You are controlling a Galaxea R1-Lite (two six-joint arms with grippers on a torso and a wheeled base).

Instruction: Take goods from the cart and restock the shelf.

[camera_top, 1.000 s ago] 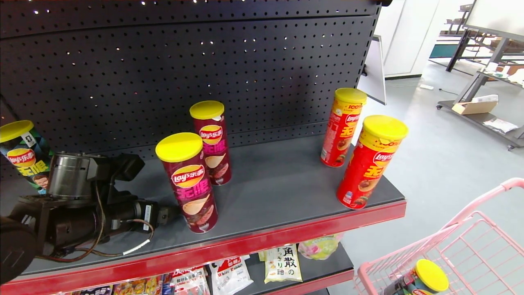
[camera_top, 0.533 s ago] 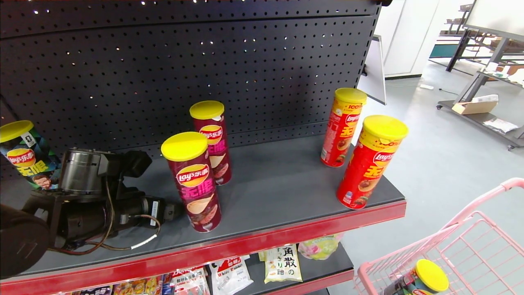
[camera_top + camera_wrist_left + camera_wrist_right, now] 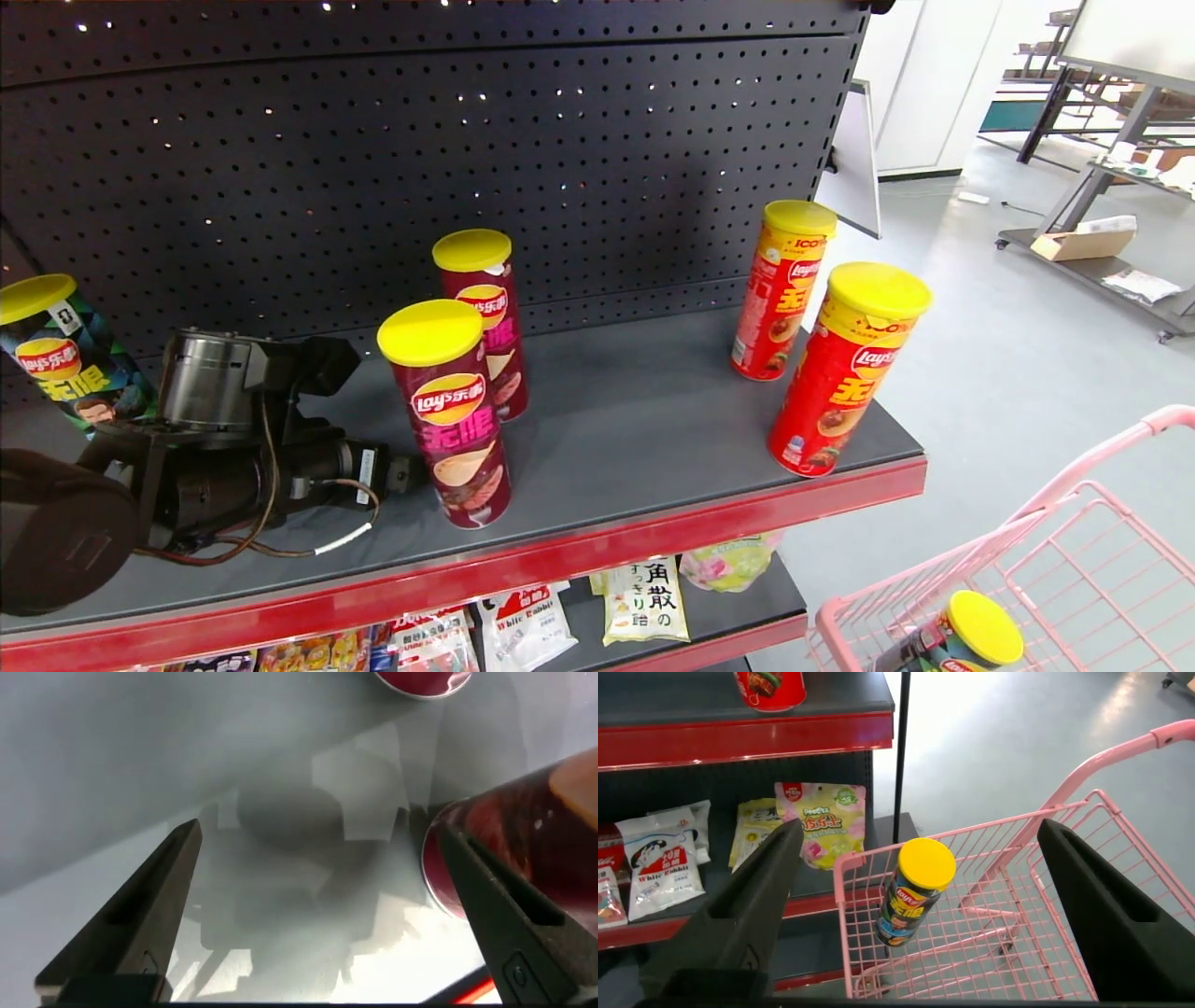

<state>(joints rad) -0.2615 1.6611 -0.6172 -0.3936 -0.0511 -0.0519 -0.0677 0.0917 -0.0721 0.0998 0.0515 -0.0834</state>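
Jaws of the left gripper (image 3: 318,831) stand released on the shelf (image 3: 653,420), lower left of the head view, beside the maroon can (image 3: 450,411); placement appears complete. Right gripper (image 3: 920,826), also released, hangs above the dark can (image 3: 915,891) in the cart (image 3: 1158,739): next, descend and grasp.

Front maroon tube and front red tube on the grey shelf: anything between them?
No. In the head view only bare grey shelf lies between the front yellow-lidded maroon tube and the front yellow-lidded red tube.
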